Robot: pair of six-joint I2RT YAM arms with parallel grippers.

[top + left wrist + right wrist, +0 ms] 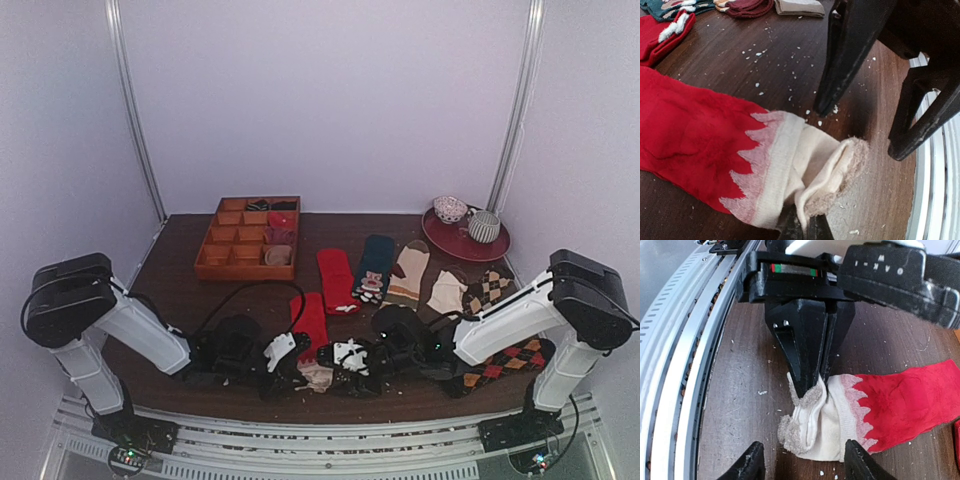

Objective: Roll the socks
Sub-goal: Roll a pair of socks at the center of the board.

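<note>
Left arm comes in from 8 o'clock, low over the dark brown wooden table. My left jaws are closed tight, pinching the cream end of the red fabric sock with a cream zigzag-patterned cuff. Left wrist view: the cuff is folded up into the pinch at 6 o'clock and the red body runs off toward 9. The sock lies at the table's 6 o'clock, near the front edge, cuff end nearest me. White lint crumbs are scattered on the wood.

Orange-brown wooden compartment tray sits at 11 o'clock with small dark and red items in some cells; can't tell what they are. Red flat sock with a white mark lies just at 1 o'clock of the held sock. Then come the dark teal sock with a figure pattern, the beige striped sock and the small plain cream sock, all flat in a row across the middle.

My right jaws are wide open, holding nothing. Right wrist view: my two black fingertips sit either side of the cream cuff, with the left arm's closed fingers clamped on it at 12 o'clock.

Brown-and-cream argyle sock lies at 3 o'clock. Red-and-dark argyle sock is partly under my right arm. Dark red round plate at 1 o'clock carries two small cups.
</note>
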